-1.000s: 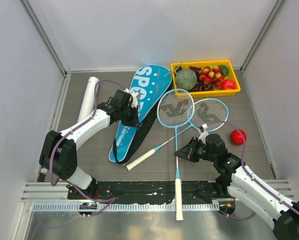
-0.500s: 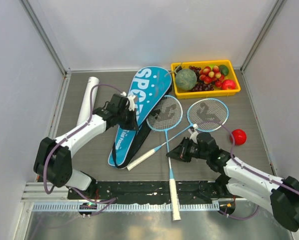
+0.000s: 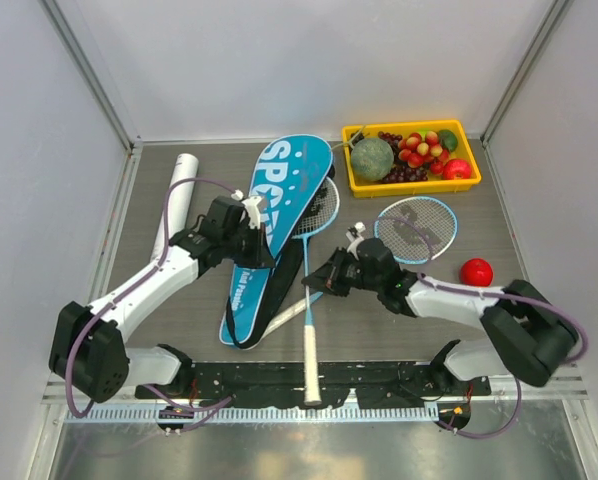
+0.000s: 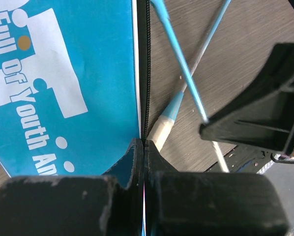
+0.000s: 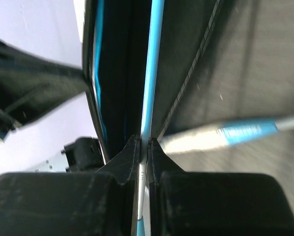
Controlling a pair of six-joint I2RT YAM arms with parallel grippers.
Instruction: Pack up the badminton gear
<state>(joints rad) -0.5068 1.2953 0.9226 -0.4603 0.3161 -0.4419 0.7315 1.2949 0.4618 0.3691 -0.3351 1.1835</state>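
Observation:
The blue SPORT bag [image 3: 282,200] lies at centre left, its flap edge raised. My left gripper [image 3: 253,243] is shut on that flap edge, also seen in the left wrist view [image 4: 143,145] beside the bag's blue face [image 4: 63,88]. My right gripper [image 3: 326,282] is shut on the shaft of one light-blue racket [image 3: 306,310]. Its head [image 3: 322,204] lies partly under the flap and its white handle [image 3: 309,372] points to the near edge. The right wrist view shows the shaft [image 5: 151,73] running into the dark bag opening. The second racket [image 3: 416,228] lies to the right. A white tube [image 3: 176,192] lies at the left. No shuttlecocks show.
A yellow tray [image 3: 412,181] of fruit stands at the back right. A red round fruit [image 3: 476,271] lies right of the second racket. The second racket's white handle [image 3: 282,319] lies under the held shaft, near the bag's lower end.
My right gripper has carried the racket leftward and swung it, so its head has slid under the bag flap. My left gripper has drawn the flap edge slightly left.

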